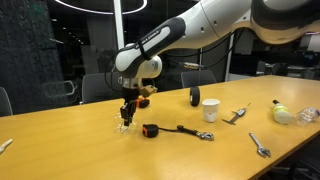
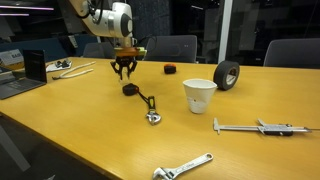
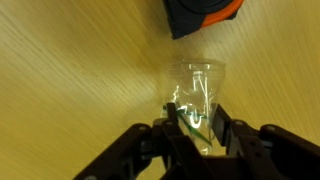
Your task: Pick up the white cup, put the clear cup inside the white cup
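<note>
1. Clear cup (image 3: 195,90) stands upright on the table, right between my gripper's (image 3: 197,135) two fingers, which flank its lower walls.
2. My arm (image 1: 180,35) reaches in from high at one side and bends at the wrist, so that the gripper (image 1: 125,118) points straight down at the table (image 1: 60,150); the same downward pose shows in an exterior view (image 2: 124,72).
3. Just beyond the cup lies a black-and-orange tape measure (image 3: 200,15), near it but apart.
4. Farther out on the pale wooden top stands the white cup (image 2: 200,96), upright, mouth up, well apart from me; a black tape roll (image 2: 227,75) stands on edge just behind it.
5. A caliper (image 2: 255,127) and a wrench (image 2: 182,168) lie flat towards the table's edge, and a laptop (image 2: 35,68) sits at the far end.
6. The room around is dim, with dark chairs and glass walls behind the table.
7. My fingers are drawn in close to the clear cup's sides, but I cannot tell whether they are pressing it or only beside it; the cup's base is on the wood.
</note>
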{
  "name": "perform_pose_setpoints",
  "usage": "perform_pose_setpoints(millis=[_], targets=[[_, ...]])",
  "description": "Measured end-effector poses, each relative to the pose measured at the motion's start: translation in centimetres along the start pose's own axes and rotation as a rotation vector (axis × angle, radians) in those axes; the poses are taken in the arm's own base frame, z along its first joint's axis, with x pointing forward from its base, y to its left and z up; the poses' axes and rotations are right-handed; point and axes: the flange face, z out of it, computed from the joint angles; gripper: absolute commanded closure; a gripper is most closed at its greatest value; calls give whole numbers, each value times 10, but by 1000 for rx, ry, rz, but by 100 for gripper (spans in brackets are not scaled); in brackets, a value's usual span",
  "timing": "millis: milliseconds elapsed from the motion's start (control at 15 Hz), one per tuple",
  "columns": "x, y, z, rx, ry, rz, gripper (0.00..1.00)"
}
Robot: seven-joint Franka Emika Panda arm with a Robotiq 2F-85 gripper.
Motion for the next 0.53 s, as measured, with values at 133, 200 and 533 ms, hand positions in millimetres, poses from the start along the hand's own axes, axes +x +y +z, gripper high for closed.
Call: perform_pose_setpoints(millis=[133, 200, 533], targets=[[-3, 7, -3, 5, -2, 17, 81], [-6, 13, -5, 8, 2, 31, 83], [-35, 60, -43, 19, 70, 149, 83]])
